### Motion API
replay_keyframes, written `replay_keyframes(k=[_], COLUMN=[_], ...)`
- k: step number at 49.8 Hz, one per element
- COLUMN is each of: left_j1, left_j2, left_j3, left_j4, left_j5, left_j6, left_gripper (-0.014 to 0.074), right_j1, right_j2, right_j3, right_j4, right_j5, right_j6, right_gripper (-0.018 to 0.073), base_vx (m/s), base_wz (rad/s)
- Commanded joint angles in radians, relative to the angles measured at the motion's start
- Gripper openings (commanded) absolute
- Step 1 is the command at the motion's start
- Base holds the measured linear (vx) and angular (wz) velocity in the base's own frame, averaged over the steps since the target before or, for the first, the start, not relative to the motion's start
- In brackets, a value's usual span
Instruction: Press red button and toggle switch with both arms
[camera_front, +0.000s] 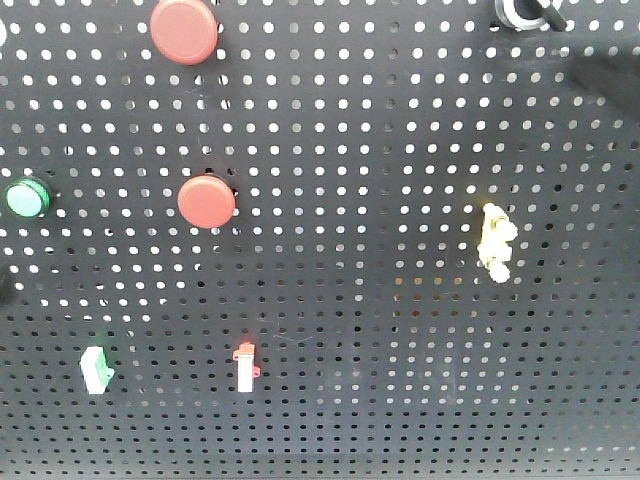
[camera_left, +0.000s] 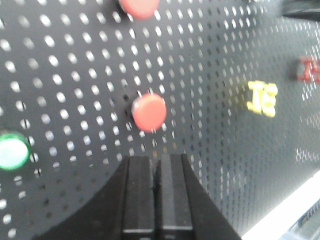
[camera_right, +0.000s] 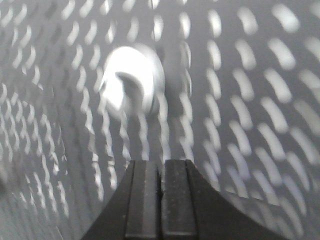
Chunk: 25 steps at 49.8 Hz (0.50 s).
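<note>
Two red buttons sit on the black pegboard (camera_front: 400, 150): one at mid-left (camera_front: 206, 202), a larger one at the top (camera_front: 184, 29). In the left wrist view my left gripper (camera_left: 156, 159) is shut and empty, just below the mid red button (camera_left: 149, 111) and short of it. In the right wrist view my right gripper (camera_right: 161, 162) is shut and empty, below a blurred silvery round switch (camera_right: 131, 82) and apart from it. Neither gripper shows clearly in the front view.
The board also holds a green button (camera_front: 25, 198), a white-and-green switch (camera_front: 96, 369), a small red-and-white switch (camera_front: 245, 366), a yellow fitting (camera_front: 496, 241) and a black-and-white knob (camera_front: 524, 11) at the top right. A dark blur (camera_front: 600, 65) lies below that knob.
</note>
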<state>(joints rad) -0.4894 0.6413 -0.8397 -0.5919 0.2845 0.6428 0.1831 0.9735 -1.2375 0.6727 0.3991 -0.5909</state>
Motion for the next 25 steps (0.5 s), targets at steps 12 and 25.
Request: replay_keyframes(k=[12,25], left_j1=[0.0,0.0], left_j2=[-0.289,-0.429], left_j3=[0.299,0.471], left_j4=[0.022,0.022], left_j5=[-0.021,-0.052], left_j6=[-0.009,-0.015], left_gripper=[0.0002,0.0002], right_j1=[-0.007,-0.007], right_j2=[-0.46,-0.763], right_j3=[0.488,0.803], right_j4=[-0.148,-0.171], right_j5=[-0.199,-0.3], right_j6=[-0.054,-0.056], right_gripper=[-0.0003,-0.0003], base_vx=[0.0,0.0], base_wz=[0.0,0.0])
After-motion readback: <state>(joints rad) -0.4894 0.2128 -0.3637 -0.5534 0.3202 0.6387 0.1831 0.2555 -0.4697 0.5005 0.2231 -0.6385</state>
